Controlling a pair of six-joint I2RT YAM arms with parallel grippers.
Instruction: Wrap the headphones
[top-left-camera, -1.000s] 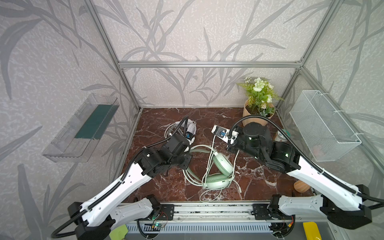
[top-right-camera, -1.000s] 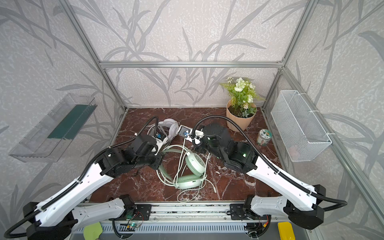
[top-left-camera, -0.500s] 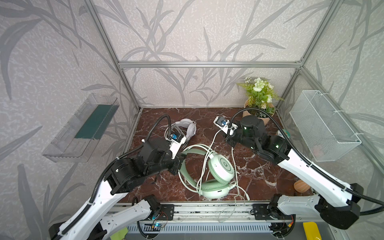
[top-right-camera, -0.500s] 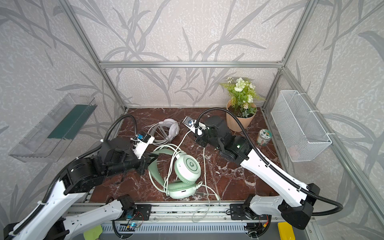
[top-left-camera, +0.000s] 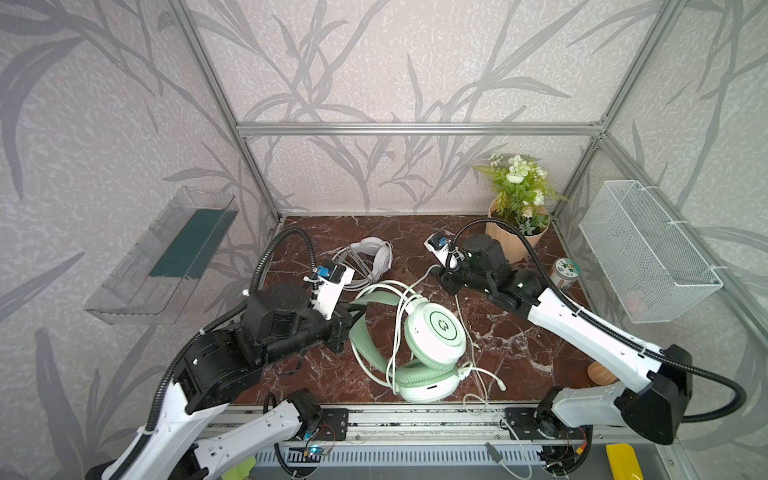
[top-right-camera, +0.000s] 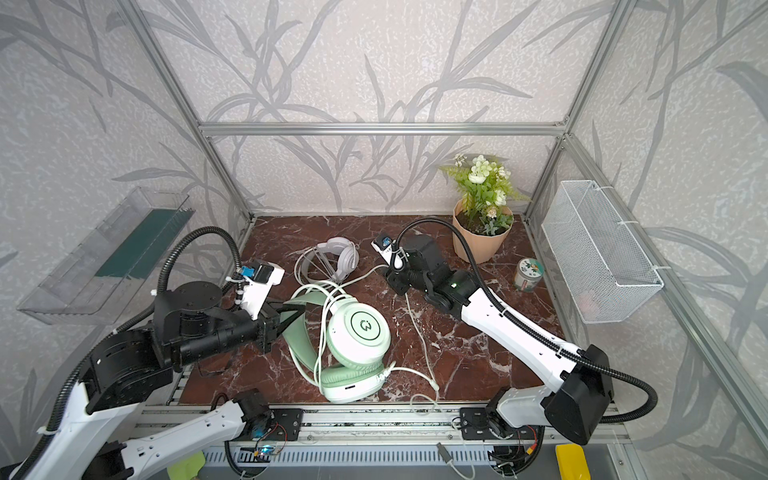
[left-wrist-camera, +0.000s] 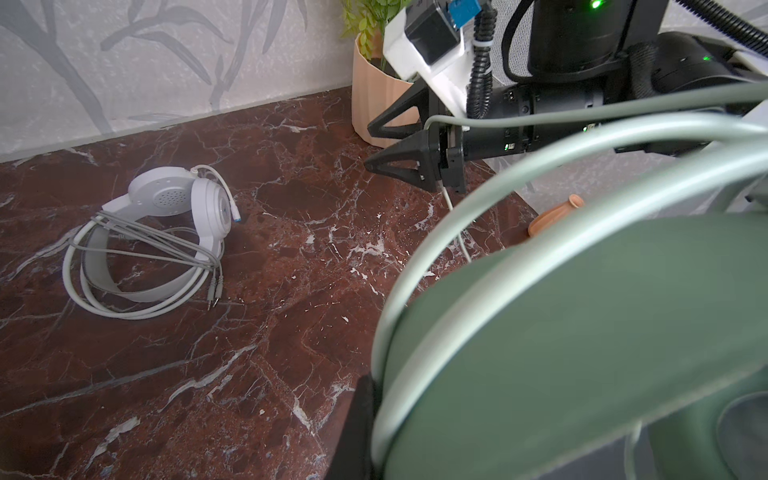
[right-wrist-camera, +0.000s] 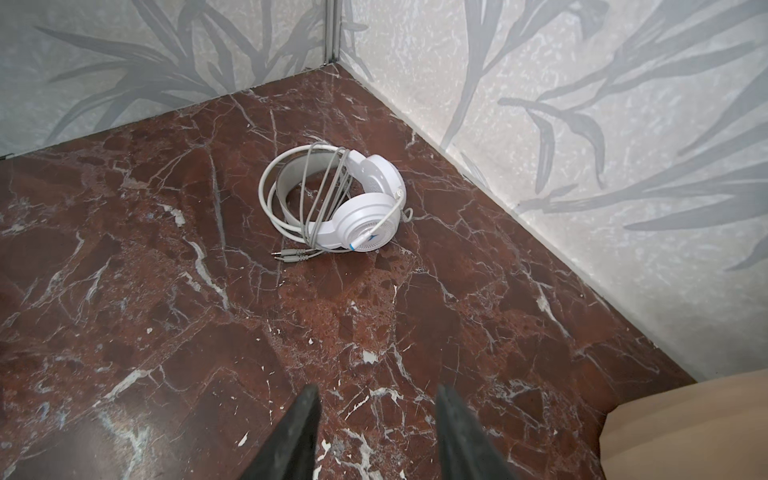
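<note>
Our left gripper (top-left-camera: 353, 316) clenches the pale mint-green wired headphones (top-left-camera: 436, 330) by the headband, centre frame. Our right gripper (top-left-camera: 440, 279), just upper right, carries the headphones' cable.

A dark red marble tabletop (top-left-camera: 503, 345) with white veins sat inside leaf-patterned walls (top-left-camera: 415, 62). At the back right stood a potted plant (top-left-camera: 530, 245) with white flowers, and a small round tin (top-left-camera: 564, 272) sat near it. A white wire basket (top-left-camera: 623, 249) hung on the right wall, and a clear tray (top-left-camera: 124, 291) with a green insert on the left wall.
</note>
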